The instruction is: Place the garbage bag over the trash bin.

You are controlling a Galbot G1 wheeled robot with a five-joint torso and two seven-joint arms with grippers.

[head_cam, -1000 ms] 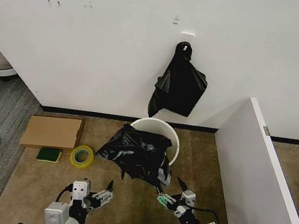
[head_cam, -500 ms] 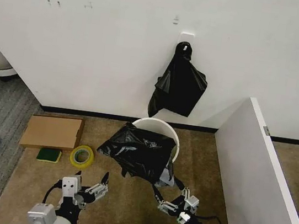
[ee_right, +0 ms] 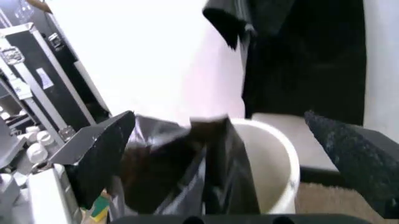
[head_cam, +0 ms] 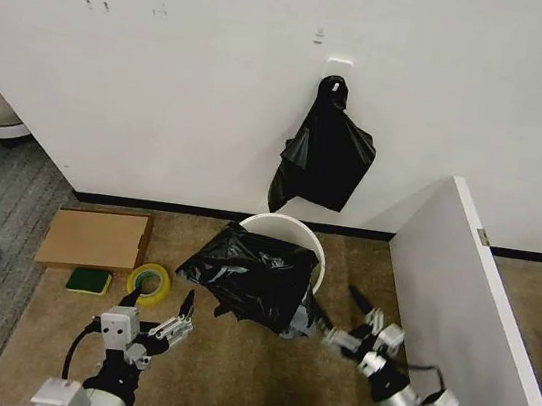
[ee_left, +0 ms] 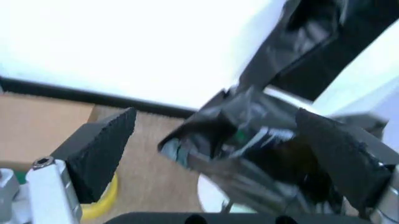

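Observation:
The crinkled black garbage bag lies draped over the near side of the cream-white trash bin, whose far rim still shows against the wall. My left gripper is open above the carpet, short of the bag's left edge. Close to the bag's lower right edge, my right gripper is also open and holds nothing. In the left wrist view the bag sits beyond the open fingers, over the bin. The right wrist view has the bag and bin ahead of its open fingers.
A smaller black bag bundle hangs from a wall hook above the bin. A yellow tape roll, a green sponge and flat cardboard lie to the left. A white partition closes off the right side.
My right gripper has swung right and up toward the bin's right side. The left gripper drifted slightly left. The bag has settled a little further onto the bin.

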